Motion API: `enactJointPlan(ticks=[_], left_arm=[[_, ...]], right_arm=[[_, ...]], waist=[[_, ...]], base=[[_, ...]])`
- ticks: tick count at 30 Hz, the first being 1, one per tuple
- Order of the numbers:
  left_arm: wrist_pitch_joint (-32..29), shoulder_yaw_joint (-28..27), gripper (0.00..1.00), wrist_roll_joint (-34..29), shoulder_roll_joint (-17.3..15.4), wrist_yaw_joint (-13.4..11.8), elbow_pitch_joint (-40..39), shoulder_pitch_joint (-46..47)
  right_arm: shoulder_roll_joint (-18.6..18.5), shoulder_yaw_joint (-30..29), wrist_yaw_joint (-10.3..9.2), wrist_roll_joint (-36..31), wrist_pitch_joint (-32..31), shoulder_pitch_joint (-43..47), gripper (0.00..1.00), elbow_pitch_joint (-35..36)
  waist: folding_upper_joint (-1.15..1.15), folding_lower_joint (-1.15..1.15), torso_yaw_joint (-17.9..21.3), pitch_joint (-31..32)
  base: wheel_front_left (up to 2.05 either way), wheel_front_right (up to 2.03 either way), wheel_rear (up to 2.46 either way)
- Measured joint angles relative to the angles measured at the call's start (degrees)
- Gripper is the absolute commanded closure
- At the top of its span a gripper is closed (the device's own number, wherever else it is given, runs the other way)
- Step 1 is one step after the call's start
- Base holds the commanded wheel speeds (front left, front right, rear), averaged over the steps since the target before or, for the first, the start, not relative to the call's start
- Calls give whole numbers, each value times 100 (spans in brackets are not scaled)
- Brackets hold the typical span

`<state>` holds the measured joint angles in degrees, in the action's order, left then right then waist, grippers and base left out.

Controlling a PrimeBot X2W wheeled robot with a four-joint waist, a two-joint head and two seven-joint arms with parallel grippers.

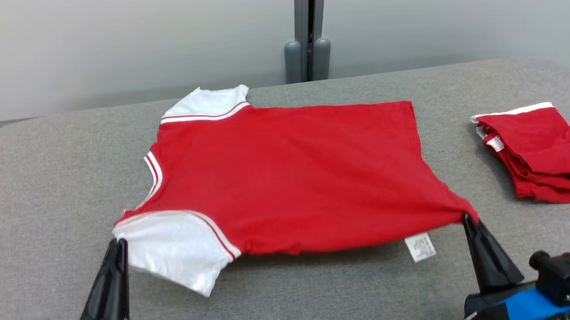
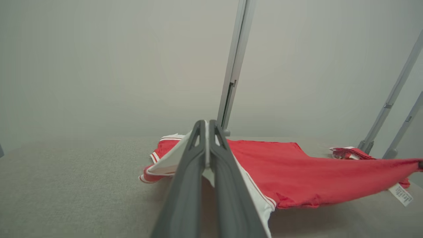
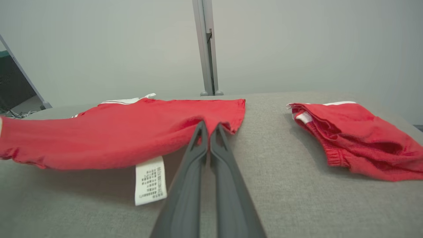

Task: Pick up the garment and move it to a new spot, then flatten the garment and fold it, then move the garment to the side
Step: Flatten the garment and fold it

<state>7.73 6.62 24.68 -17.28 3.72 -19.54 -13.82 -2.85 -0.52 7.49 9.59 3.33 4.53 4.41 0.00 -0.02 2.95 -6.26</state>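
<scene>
Soft, light red shirt (image 1: 290,179) sags between sensible holds: left gripper (image 1: 118,242) clamped on near white sleeve (image 1: 173,246), right gripper (image 1: 468,218) on near hem corner (image 1: 453,209).

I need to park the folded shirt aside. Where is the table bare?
Bare table left of the T-shirt, beyond its white sleeves, and a narrower strip between its hem and the red shorts. Crowded: far right, by the shorts.
</scene>
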Motion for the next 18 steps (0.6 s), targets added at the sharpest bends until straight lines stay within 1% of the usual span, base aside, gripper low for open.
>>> enactJointPlan(ticks=[3,7,8,14,18], left_arm=[[-67,8,100,14,-16,-70,-33,-185],[-51,109,100,13,33,-67,129,-224],[-51,142,100,27,46,-64,216,-223],[-130,278,100,172,105,-4,868,-180],[-158,398,100,272,149,88,1233,19]], right_arm=[[1,10,0,78,-238,241,100,167],[0,11,0,30,-369,289,100,52],[0,24,0,-113,-379,286,100,-16],[0,111,0,132,-490,236,100,-609],[1,132,0,230,-655,90,100,-1089]], waist=[[0,1,34,61],[0,2,50,83],[0,2,51,86],[0,2,76,92],[0,2,93,71]], base=[[0,0,0],[0,0,0],[0,0,0],[0,0,0],[0,0,0]])
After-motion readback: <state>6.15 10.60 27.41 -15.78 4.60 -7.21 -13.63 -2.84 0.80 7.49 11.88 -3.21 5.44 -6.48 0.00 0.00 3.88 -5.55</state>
